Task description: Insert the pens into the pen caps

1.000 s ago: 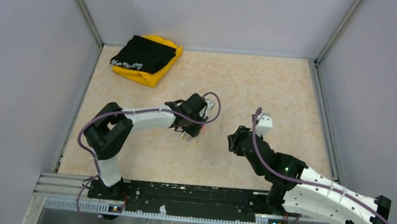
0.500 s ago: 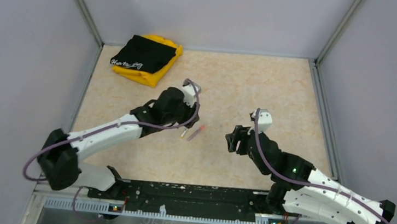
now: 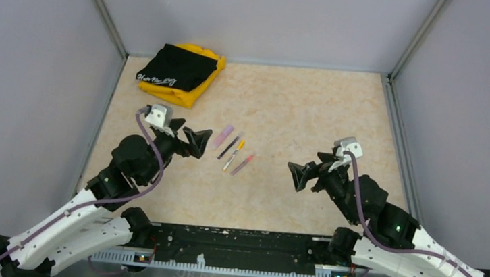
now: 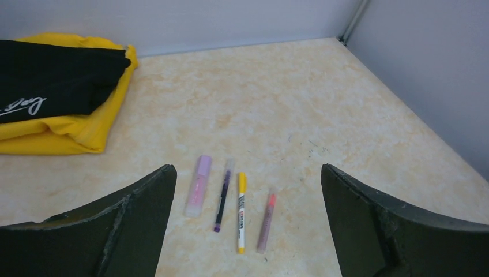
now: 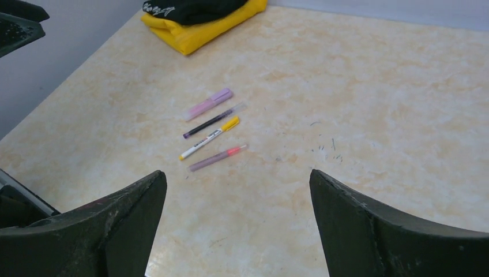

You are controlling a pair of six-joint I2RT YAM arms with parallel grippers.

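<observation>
Arm bases sit on the black rail [image 3: 239,243] at the near edge of the table [image 3: 313,104]. The left gripper [image 3: 191,137] hovers over the left-middle of the table with its jaws spread wide and nothing between them. The right gripper [image 3: 310,168] is over the right-middle, pointed toward the centre, also wide apart and empty. Neither touches anything.

Mid-table, between the two grippers, four pens [image 3: 233,152] lie flat in a close row. They are roughly parallel and run diagonally in the top view.

Left to right in the left wrist view:
- A fat lilac pen [image 4: 197,186] with a lilac cap [image 4: 203,164] on its far end.
- A thin dark pen [image 4: 222,195] with a clear far end.
- A white pen [image 4: 241,216] with a yellow cap [image 4: 241,182] on its far end and a yellow near tip.
- A pinkish pen [image 4: 265,222] with an orange-red stretch near its far end; I can't tell whether it is capped.

The lilac pen is closest to the left gripper and the pinkish pen closest to the right gripper.

In the far left corner a folded yellow cloth [image 3: 189,96] lies under a black cloth [image 3: 174,67] with white lettering. Grey walls [image 3: 260,18] stand around the table.
</observation>
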